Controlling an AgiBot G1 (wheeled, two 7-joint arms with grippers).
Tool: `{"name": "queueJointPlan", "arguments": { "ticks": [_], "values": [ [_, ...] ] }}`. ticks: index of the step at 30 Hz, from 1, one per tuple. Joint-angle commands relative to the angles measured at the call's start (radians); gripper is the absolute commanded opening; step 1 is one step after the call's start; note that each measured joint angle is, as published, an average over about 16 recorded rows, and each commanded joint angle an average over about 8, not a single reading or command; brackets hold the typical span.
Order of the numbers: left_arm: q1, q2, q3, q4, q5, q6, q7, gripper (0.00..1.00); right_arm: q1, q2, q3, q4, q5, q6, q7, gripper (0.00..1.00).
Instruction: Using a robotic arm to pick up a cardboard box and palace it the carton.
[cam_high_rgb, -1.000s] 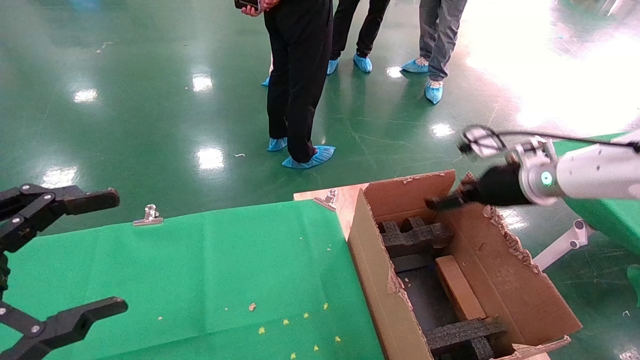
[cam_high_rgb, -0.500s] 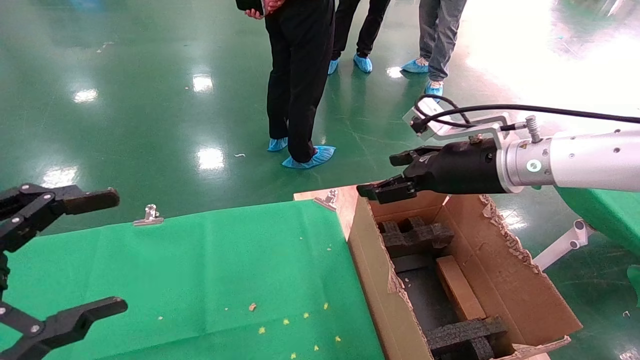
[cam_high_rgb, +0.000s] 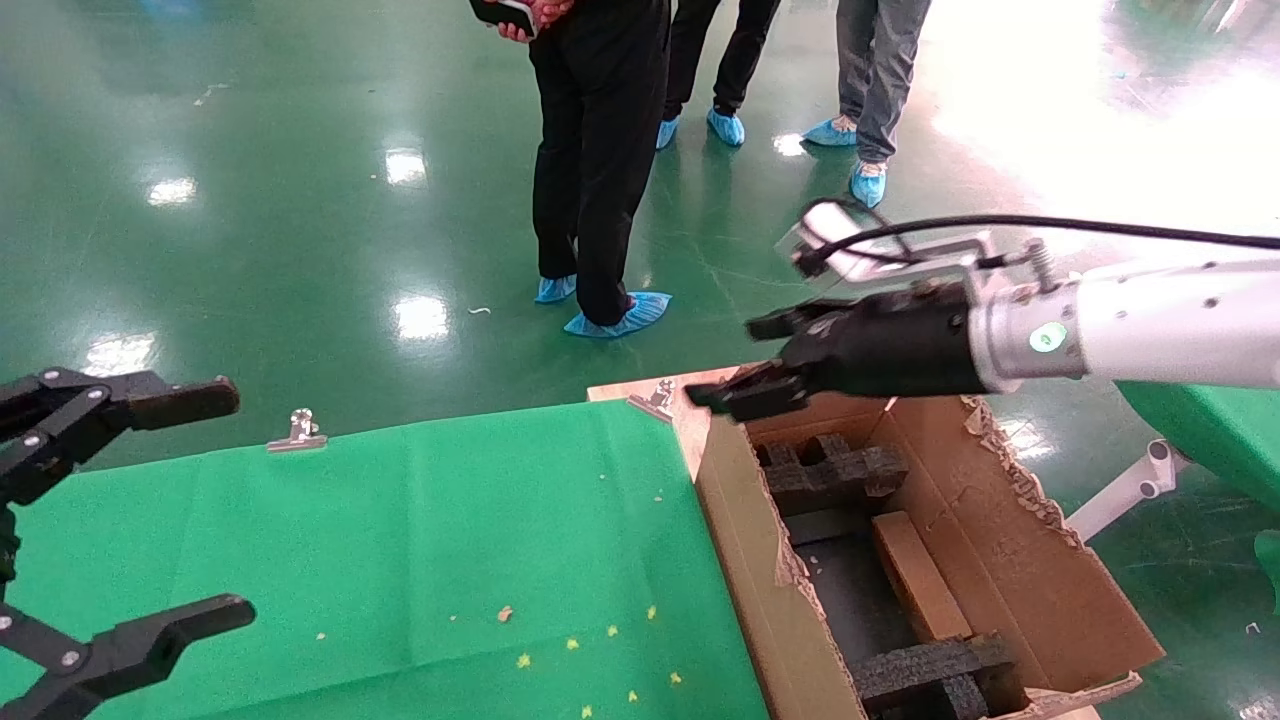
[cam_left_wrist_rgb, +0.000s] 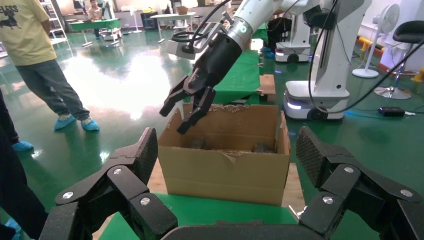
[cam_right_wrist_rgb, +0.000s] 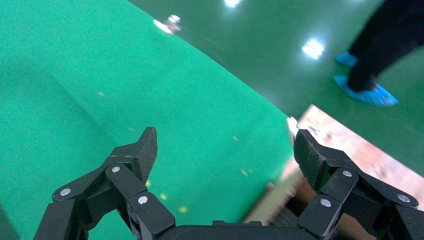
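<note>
The robotic arm (cam_high_rgb: 1150, 335) reaches in from the right, its right claw (cam_high_rgb: 745, 360) spread and holding nothing, poised over the far left corner of the carton (cam_high_rgb: 1010, 560). Inside the carton, the cardboard box (cam_high_rgb: 918, 575) lies against the right wall, between 2 black foam blocks (cam_high_rgb: 835, 470) at the far and near ends. The left claw (cam_high_rgb: 190, 505) hangs wide apart over the near left of the green-clothed counter (cam_high_rgb: 420, 540), and 3 people (cam_high_rgb: 600, 150) in blue shoe covers stand on the green floor beyond.
</note>
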Motion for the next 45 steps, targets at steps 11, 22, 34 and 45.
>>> {"name": "queueJointPlan", "arguments": {
  "ticks": [11, 22, 34, 45],
  "values": [
    [0.000, 0.000, 0.000, 0.000, 0.000, 0.000, 0.000, 1.00, -0.213, -0.022, 0.341, 0.013, 0.009, -0.166, -0.096, 1.00],
    [0.000, 0.000, 0.000, 0.000, 0.000, 0.000, 0.000, 1.00, -0.409, -0.041, 0.652, 0.025, 0.017, -0.319, -0.184, 1.00],
    [0.000, 0.000, 0.000, 0.000, 0.000, 0.000, 0.000, 1.00, -0.602, -0.061, 0.960, 0.037, 0.024, -0.469, -0.271, 1.00],
    [0.000, 0.000, 0.000, 0.000, 0.000, 0.000, 0.000, 1.00, -0.758, -0.077, 1.209, 0.046, 0.031, -0.590, -0.341, 1.00]
  ]
}}
